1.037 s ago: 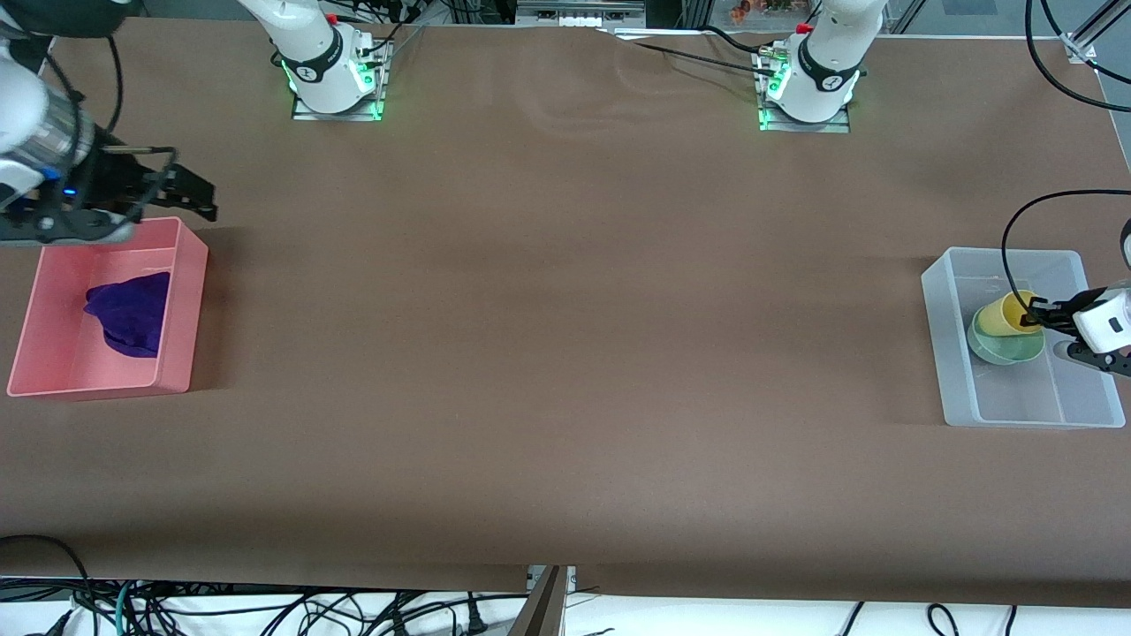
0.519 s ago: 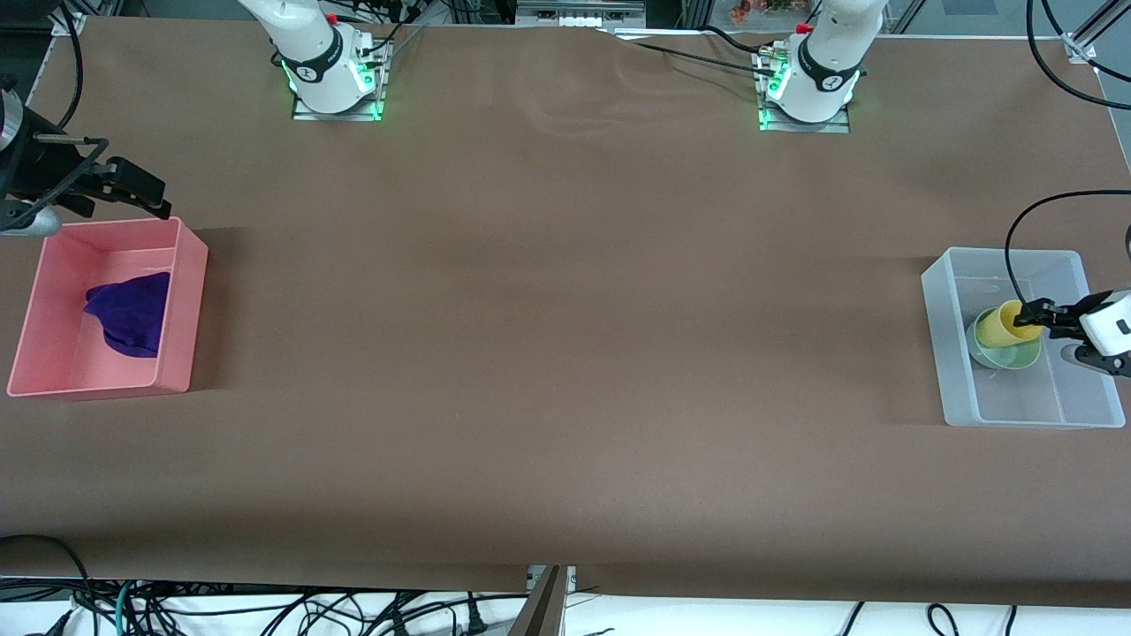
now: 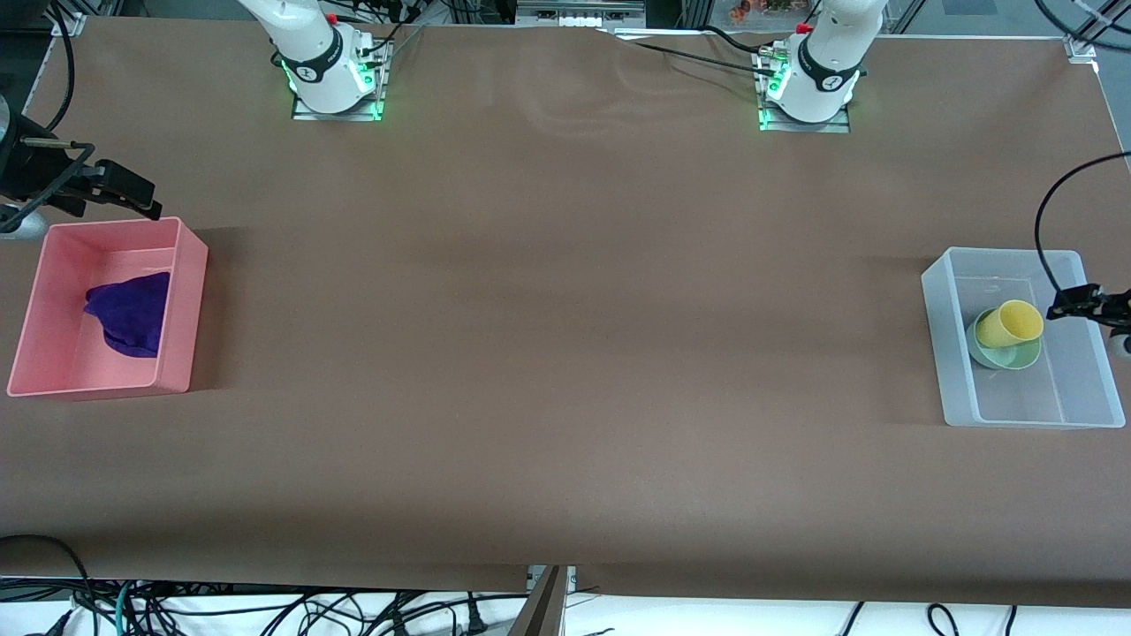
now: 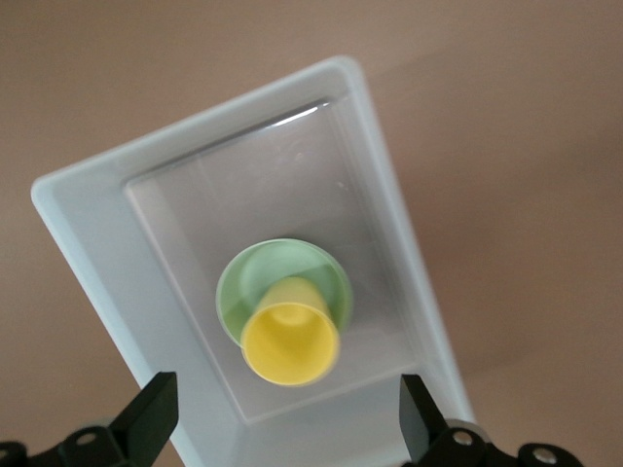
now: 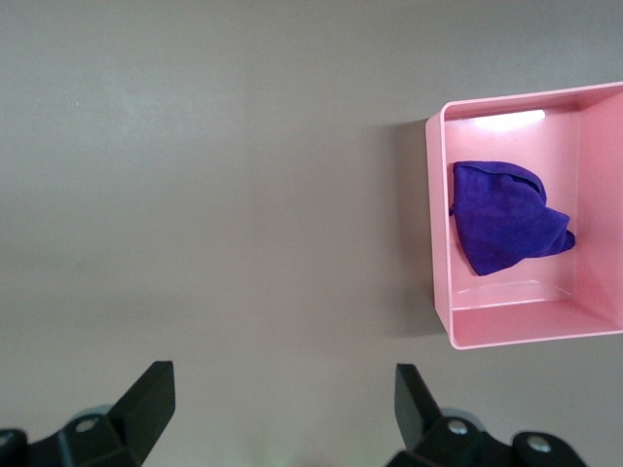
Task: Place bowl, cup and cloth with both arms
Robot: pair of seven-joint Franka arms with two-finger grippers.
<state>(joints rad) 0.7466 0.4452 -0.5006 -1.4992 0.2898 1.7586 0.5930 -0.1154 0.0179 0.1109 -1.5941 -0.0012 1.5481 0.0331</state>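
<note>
The yellow cup (image 3: 1010,323) leans inside the mint-green bowl (image 3: 1018,356), both in a clear bin (image 3: 1016,417) at the left arm's end of the table. My left gripper (image 3: 1073,301) hangs open over that bin's outer edge and holds nothing. In the left wrist view the cup (image 4: 290,342) sits in the bowl (image 4: 251,277), apart from the open left gripper (image 4: 289,428). The purple cloth (image 3: 129,314) lies crumpled in a pink bin (image 3: 181,309) at the right arm's end. My right gripper (image 3: 131,189) is open and empty above the table beside that bin's back corner. The right wrist view shows the cloth (image 5: 506,216) off to one side of the right gripper (image 5: 284,404).
The brown table (image 3: 565,353) stretches wide between the two bins. Both arm bases (image 3: 331,75) stand along the table's back edge. A black cable (image 3: 1051,221) loops above the clear bin. The pink bin's open top faces the right wrist camera.
My left gripper opened, let go of the cup and drew back toward the table's end; the cup settled into the bowl. The right gripper pulled away from the pink bin.
</note>
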